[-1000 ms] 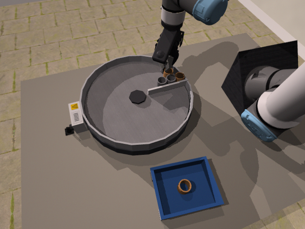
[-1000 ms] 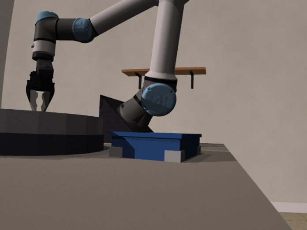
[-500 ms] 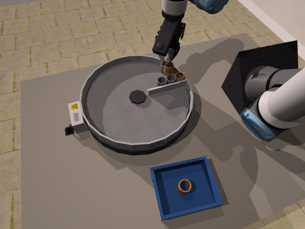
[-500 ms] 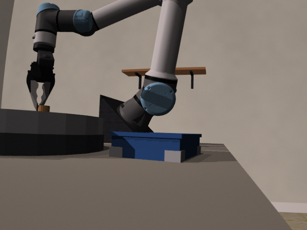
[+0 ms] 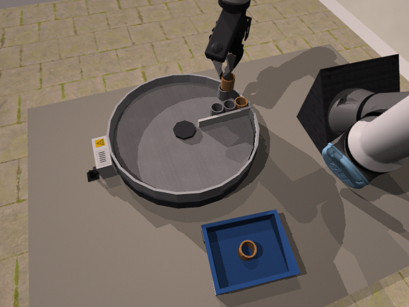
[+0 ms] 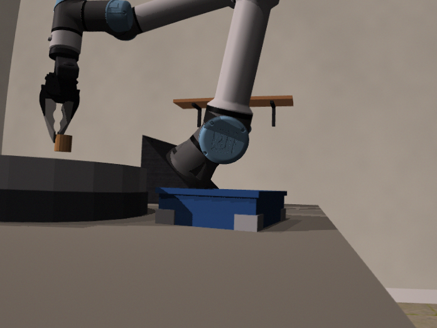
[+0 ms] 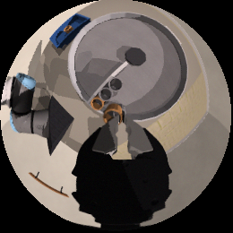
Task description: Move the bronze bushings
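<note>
The end effector (image 5: 224, 73) (image 6: 56, 136) (image 7: 121, 115), jaws nearly shut, grips a bronze bushing (image 5: 227, 82) (image 6: 63, 143) (image 7: 112, 112) by its wall, the bushing hanging at the fingertips above the turntable (image 5: 183, 197) (image 6: 74, 176) (image 7: 72, 67). The arm (image 5: 379, 132) (image 6: 181, 14) (image 7: 33, 122) reaches across, its wrist pointing down. A yellow warning label (image 5: 100, 142) marks the white box (image 5: 103, 156).

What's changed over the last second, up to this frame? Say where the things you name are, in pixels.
The gripper (image 5: 223, 76) (image 6: 56, 137) (image 7: 121, 115), shut on the wall of a bronze bushing (image 5: 227, 82) (image 6: 63, 143) (image 7: 112, 110), has lifted it up out of the turntable (image 5: 183, 197) (image 6: 74, 176) (image 7: 72, 63); it now hangs above the rim. The other bronze bushing there (image 5: 241, 102) (image 7: 97, 104) and the one in the crate (image 5: 247, 250) (image 7: 68, 29) stayed put.
</note>
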Controlling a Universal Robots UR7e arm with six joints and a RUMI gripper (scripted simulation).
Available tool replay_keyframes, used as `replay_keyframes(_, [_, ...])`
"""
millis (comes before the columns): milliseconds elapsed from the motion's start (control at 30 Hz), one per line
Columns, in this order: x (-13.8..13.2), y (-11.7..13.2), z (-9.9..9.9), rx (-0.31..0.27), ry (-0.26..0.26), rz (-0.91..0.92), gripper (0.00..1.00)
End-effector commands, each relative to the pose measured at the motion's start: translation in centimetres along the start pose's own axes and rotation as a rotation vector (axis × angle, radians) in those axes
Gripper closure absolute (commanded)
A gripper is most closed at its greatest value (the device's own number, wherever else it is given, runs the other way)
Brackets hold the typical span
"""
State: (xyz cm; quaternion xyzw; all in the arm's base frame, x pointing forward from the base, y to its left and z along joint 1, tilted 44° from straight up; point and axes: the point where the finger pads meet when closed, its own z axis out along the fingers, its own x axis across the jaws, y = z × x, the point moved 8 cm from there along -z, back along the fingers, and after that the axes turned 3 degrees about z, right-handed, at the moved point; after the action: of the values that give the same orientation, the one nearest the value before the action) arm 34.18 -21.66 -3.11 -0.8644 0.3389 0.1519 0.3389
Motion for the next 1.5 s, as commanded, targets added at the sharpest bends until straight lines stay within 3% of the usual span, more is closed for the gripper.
replay_keyframes(0, [-0.05, 0.00, -0.02, 0.001, -0.004, 0.000, 1.00])
replay_keyframes(1467, [-0.68, -0.74, 0.10, 0.002, -0.005, 0.000, 1.00])
